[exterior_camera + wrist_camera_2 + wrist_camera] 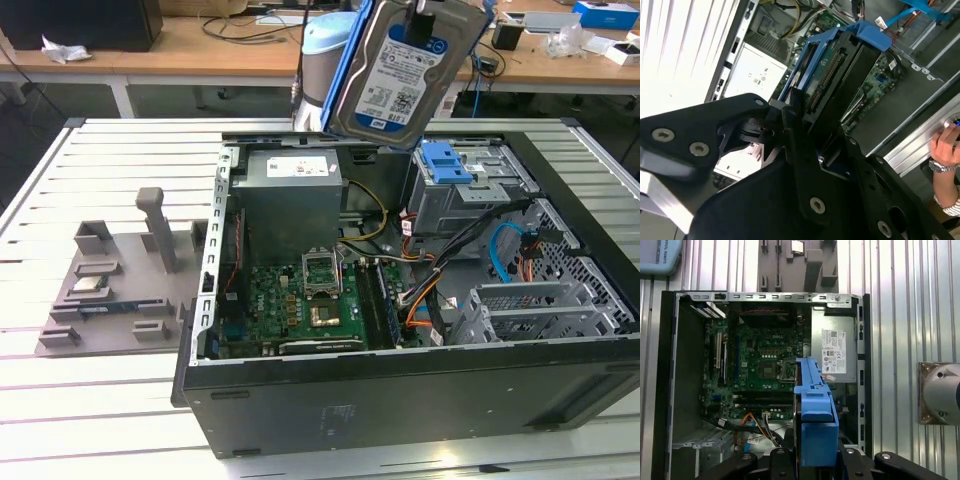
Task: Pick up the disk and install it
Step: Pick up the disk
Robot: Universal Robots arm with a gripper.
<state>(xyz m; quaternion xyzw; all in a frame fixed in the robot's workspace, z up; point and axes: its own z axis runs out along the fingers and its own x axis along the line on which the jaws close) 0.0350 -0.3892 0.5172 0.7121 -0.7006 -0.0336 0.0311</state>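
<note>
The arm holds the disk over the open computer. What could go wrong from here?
The black gripper holds the silver metal disk in its blue plastic frame above the green motherboard; a slip could damage both. Loose orange and black cables inside the black computer case may snag it. A person's hand is near that case.

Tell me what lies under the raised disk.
In the first wrist view, the open case: motherboard and power supply. The disk hides the strip directly beneath.

Slatted metal table point(100, 420) is loaded with two items. Open computer case point(400, 410) is laid on its side toward the exterior view's right. Grey fixture plate point(120, 335) is set flat just beside it, on the left.
</note>
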